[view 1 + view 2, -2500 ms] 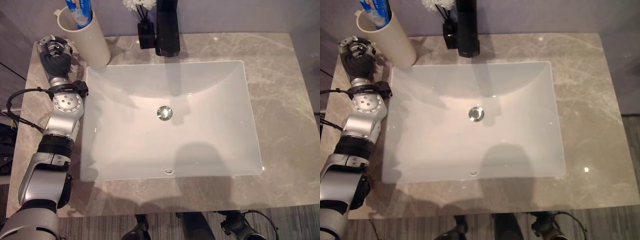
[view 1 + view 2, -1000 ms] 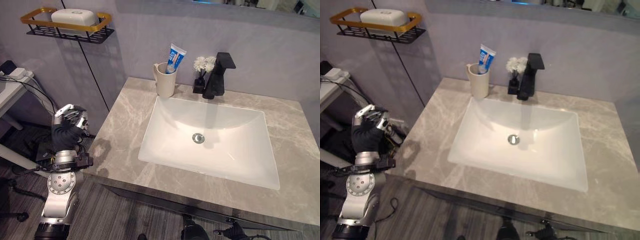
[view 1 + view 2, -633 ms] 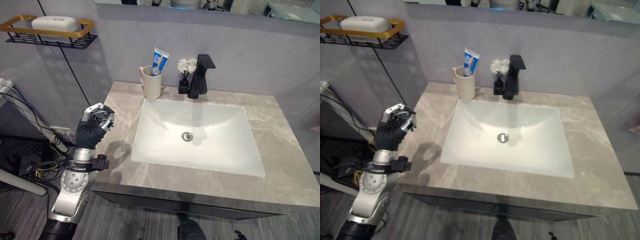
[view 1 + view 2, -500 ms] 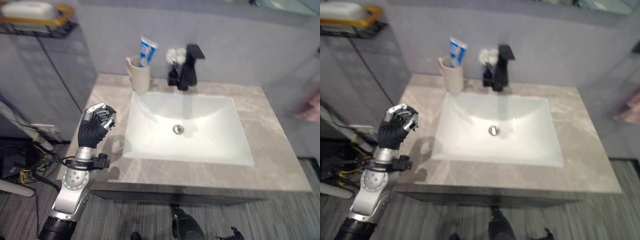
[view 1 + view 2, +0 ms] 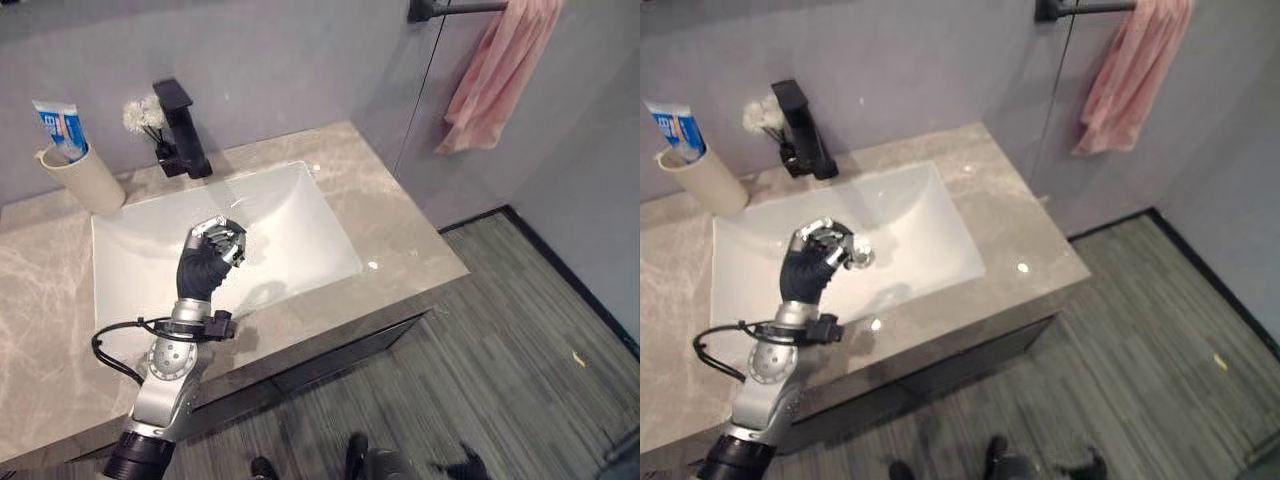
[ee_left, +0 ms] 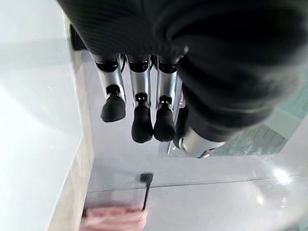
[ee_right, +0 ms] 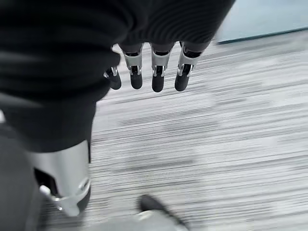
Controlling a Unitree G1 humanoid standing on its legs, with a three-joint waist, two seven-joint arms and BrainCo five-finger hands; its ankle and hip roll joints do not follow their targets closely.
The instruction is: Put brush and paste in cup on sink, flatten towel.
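Observation:
A beige cup stands at the counter's back left corner with a blue and white toothpaste tube upright in it. A pink towel hangs bunched and uneven from a dark bar on the wall, right of the counter. My left hand is raised over the white sink basin; its fingers are loosely bent and hold nothing. My right hand's fingers hang relaxed and empty over the striped floor.
A black faucet and a small vase of white flowers stand behind the basin. The grey marble counter ends at a front edge, with dark striped floor to its right below the towel.
The camera has swung right, bringing the towel and floor into view. My left hand has gone from beside the counter's left edge to above the basin, still empty.

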